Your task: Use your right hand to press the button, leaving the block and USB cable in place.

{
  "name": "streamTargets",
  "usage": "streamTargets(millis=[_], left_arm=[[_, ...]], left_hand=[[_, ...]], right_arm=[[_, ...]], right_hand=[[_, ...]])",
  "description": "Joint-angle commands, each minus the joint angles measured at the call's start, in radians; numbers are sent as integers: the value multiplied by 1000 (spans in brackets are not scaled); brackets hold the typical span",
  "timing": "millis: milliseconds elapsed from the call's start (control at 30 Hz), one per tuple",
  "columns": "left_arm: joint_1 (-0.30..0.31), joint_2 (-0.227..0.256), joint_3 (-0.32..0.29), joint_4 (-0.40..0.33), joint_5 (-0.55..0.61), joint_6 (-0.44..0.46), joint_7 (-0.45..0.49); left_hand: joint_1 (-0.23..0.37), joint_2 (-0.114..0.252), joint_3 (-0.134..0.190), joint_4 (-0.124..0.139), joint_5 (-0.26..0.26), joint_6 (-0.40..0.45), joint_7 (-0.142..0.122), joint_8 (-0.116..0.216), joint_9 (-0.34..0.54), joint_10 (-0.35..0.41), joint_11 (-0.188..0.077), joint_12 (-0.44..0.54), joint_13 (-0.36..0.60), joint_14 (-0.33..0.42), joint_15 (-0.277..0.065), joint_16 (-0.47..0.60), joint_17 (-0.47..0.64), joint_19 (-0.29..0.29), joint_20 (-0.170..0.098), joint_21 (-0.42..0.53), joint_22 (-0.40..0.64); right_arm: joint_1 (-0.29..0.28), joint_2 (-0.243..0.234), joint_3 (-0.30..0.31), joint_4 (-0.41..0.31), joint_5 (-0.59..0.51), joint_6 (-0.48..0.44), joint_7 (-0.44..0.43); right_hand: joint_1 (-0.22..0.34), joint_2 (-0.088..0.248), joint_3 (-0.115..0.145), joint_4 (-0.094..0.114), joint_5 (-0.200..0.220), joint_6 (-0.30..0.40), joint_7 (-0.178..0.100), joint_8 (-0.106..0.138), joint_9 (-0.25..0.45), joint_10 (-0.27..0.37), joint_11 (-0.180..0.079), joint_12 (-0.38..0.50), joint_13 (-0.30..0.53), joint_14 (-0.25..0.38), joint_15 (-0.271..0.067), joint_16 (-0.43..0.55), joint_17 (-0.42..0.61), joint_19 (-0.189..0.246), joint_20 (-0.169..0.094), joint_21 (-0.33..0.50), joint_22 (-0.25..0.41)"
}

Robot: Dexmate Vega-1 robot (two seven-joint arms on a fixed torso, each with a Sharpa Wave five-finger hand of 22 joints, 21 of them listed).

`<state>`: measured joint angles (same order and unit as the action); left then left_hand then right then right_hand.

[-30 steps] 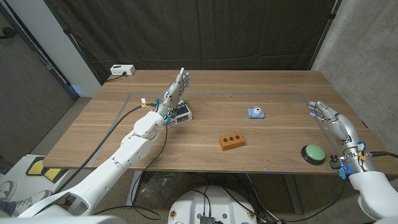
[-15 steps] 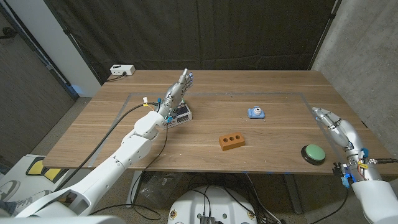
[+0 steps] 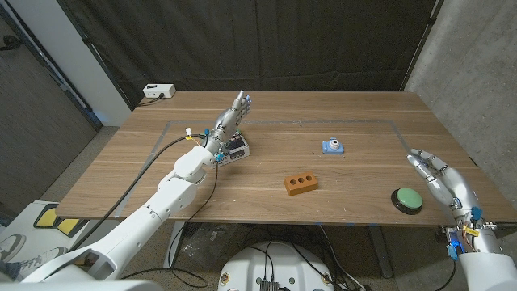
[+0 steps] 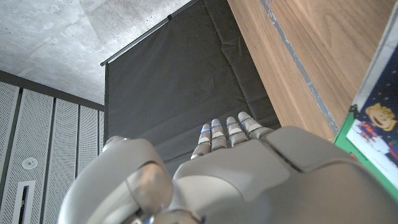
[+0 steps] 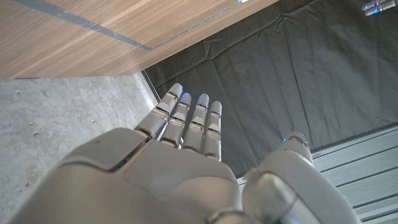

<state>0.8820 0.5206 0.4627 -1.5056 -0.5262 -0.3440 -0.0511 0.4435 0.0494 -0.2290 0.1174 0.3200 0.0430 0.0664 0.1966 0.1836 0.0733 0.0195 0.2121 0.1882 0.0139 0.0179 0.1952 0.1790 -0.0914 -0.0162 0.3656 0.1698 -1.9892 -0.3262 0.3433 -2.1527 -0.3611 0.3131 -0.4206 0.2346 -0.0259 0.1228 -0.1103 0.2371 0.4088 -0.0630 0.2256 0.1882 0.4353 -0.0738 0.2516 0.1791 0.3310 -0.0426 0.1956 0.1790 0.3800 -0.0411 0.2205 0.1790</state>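
Button [image 3: 407,199] not yet pressed, sitting near the table's [image 3: 266,202] front right edge. Right hand [image 3: 440,179] just beside it, fingers spread, holding nothing. Block [image 3: 300,183] and left hand [image 3: 229,120], fingers straight and empty, well apart. Press left to do.

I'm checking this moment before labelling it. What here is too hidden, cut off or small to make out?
- Head view: whether the right hand touches the green button; it looks just beside it.
- Head view: the small blue object is too small to identify.
- Head view: the left hand hides part of the printed box.
- Left wrist view: that box is cut off by the edge.
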Motion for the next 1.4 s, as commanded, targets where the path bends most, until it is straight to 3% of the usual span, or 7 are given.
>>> streamTargets(millis=[33, 267, 533, 700, 1000, 1400], left_arm=[[1, 7, -5, -28, 27, 4, 29], [-12, 1, -2, -25, 31, 13, 33], [-32, -13, 6, -3, 33, 9, 27], [-38, -16, 6, 3, 36, 4, 28], [-42, -16, 2, 11, 34, -6, 22], [-53, -29, 5, 30, 29, -17, 13]], left_hand=[[7, 1, -8, -2, 9, 6, 0, 5, 3, 5, -2, -3, 2, 2, 1, -1, 4, -2, -3, -8, 5], [8, 2, -10, -2, 9, 8, 1, 5, 3, 6, -2, -3, 2, 3, -1, -1, 4, -2, -2, -12, 6], [8, 3, -11, -2, 10, 8, -1, 5, 3, 8, -3, -3, 2, 4, -1, -1, 4, 0, -2, -14, 6], [9, 4, -12, -2, 10, 10, -1, 5, 3, 7, -4, -3, 2, 6, -1, 0, 4, 1, -1, -16, 6], [10, 6, -13, -2, 10, 11, -1, 5, 3, 10, -8, -3, 2, 7, -1, 0, 4, 4, -2, -19, 6], [11, 9, -15, -2, 10, 13, 0, 5, 3, 13, -1, -2, 2, 9, -1, 0, 4, 6, -1, -23, 6]], right_arm=[[-51, 21, 1, -22, -201, -60, -83], [-61, -3, 11, -29, -253, -101, -86], [-73, -12, 3, -42, -345, -182, -109], [-73, -19, -25, -33, -405, -228, -153], [-88, -76, -65, -40, -536, -351, -192], [-111, -146, -98, -56, -621, -474, -207]], right_hand=[[8, -6, -2, -2, 7, 5, -14, -4, 4, 3, -12, -4, 6, 6, -77, -2, 2, 10, -103, -2, 3], [10, -6, -2, -3, 11, 5, -20, -6, 4, 2, -14, -6, 6, 7, -83, -3, 3, 15, -110, -2, 3], [24, -7, 0, -10, 25, 31, -22, -2, 4, 28, -16, -1, 5, 34, -98, 2, 1, 51, -129, 4, 1], [25, -11, -3, -12, 28, 43, -23, 1, 4, 31, -16, -2, 5, 28, -94, -2, 1, 40, -122, -2, 1], [23, -15, -7, -11, 34, 41, -26, -4, 4, 23, -13, -8, 5, 3, -91, -13, 2, 14, -117, -15, 2], [18, -15, -12, -7, 47, 58, -64, -3, 4, 15, -20, -16, 6, -20, -98, -16, 4, -12, -119, -26, 4]])
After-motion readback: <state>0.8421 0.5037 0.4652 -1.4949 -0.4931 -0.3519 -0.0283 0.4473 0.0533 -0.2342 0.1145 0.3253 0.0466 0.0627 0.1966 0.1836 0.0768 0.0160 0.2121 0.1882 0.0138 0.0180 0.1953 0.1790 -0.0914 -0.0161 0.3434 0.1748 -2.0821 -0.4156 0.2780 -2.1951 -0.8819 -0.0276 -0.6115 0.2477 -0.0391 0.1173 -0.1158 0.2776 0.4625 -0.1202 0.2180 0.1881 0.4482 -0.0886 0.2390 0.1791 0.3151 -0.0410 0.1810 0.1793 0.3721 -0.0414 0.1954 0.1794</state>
